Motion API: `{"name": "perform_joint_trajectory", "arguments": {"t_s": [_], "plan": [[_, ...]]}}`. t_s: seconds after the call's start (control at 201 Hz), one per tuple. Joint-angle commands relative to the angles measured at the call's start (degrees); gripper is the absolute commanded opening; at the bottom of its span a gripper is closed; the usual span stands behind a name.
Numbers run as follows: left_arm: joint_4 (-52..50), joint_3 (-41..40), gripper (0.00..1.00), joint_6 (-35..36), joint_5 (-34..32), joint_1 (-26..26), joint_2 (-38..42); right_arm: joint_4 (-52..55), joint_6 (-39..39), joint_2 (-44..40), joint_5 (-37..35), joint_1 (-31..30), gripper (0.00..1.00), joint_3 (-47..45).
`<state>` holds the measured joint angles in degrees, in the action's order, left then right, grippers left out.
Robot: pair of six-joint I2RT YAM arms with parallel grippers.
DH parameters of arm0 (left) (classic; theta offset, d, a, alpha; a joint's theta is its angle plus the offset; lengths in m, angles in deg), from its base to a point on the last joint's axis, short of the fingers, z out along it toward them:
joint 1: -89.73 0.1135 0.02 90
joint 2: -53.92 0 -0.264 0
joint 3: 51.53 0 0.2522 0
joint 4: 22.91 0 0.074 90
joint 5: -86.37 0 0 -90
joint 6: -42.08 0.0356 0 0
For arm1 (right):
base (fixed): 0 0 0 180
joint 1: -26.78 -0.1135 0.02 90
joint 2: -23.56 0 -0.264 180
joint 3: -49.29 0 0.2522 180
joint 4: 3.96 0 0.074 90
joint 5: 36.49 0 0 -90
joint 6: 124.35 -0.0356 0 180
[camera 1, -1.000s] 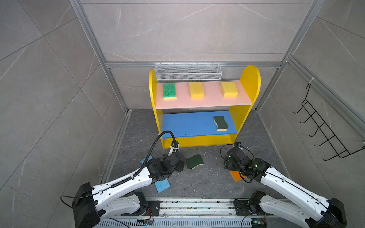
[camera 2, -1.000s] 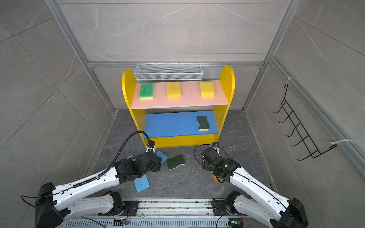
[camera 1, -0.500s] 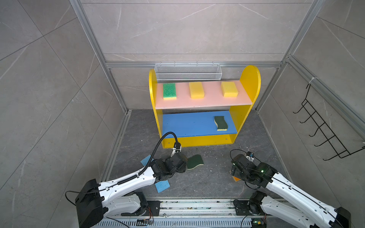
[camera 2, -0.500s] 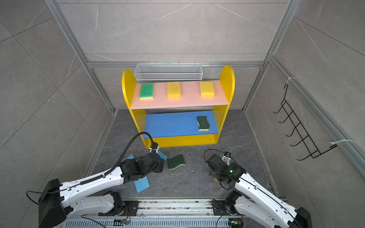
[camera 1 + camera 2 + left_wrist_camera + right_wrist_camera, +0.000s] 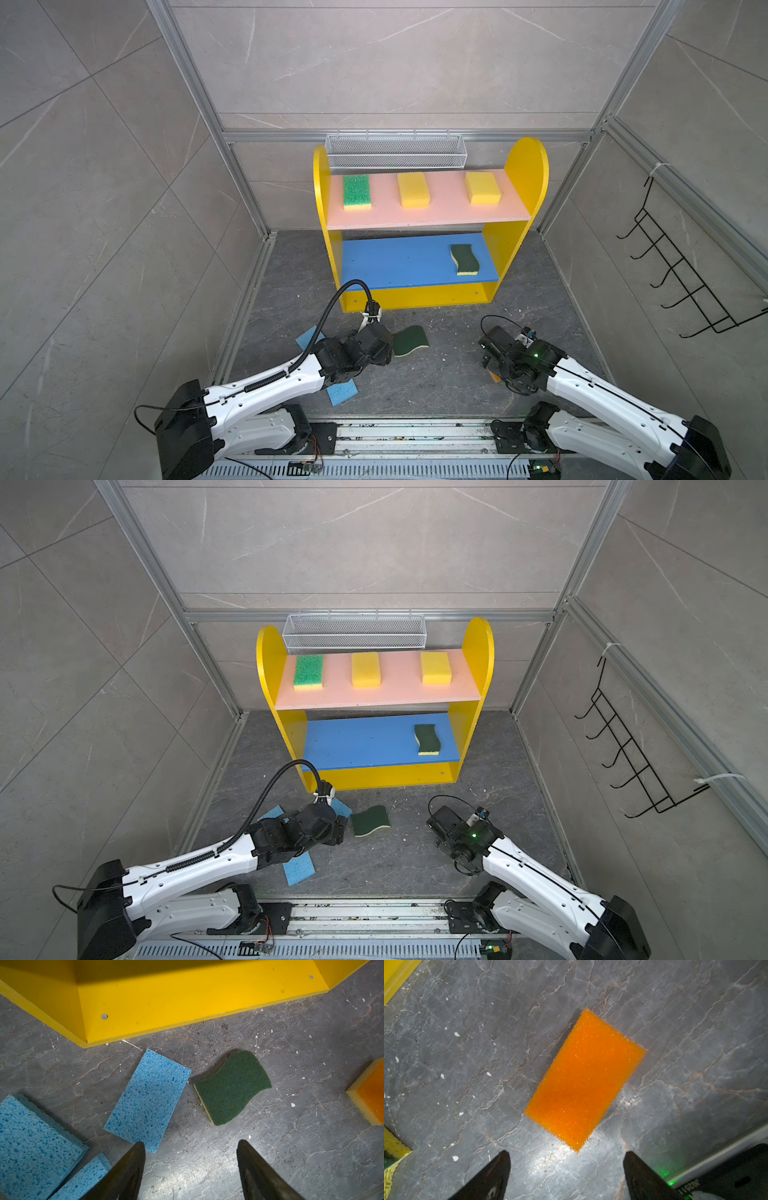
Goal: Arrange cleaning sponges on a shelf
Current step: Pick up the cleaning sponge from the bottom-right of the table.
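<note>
We are seeing the orange-topped sponge [image 5: 584,1080] lying flat; left gripper [image 5: 191,1142] and right gripper [image 5: 567,1152] are standing wide, empty.

We are seeing a shelf [image 5: 525,166] with yellow sides, pink upper board [image 5: 449,210] and blue lower board [image 5: 395,262]. We are seeing an orange sponge [image 5: 583,1080], a dark-green sponge [image 5: 232,1086] and a pitted light-blue sponge [image 5: 148,1099].

In a top view the left arm [image 5: 270,380] covers much of the blue sponges [image 5: 343,392]; the right arm [image 5: 582,382] hides nearly all the orange sponge [image 5: 494,377].
</note>
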<state>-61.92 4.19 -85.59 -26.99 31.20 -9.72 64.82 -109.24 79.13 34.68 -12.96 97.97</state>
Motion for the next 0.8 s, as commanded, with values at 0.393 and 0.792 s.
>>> {"name": "perform_joint_trajectory", "arguments": {"t_s": [0.393, 0.792], "plan": [[2.5, 0.4, 0.74, 2.0, 0.8, -0.2, -0.5, -5.7, -8.7, 7.0, -0.4, -0.3, 0.93, 1.2], [3.8, 1.1, 0.75, 3.7, 0.9, -0.1, -2.6, -5.8, -13.6, 9.8, 1.2, -0.2, 0.98, -0.5]]}}
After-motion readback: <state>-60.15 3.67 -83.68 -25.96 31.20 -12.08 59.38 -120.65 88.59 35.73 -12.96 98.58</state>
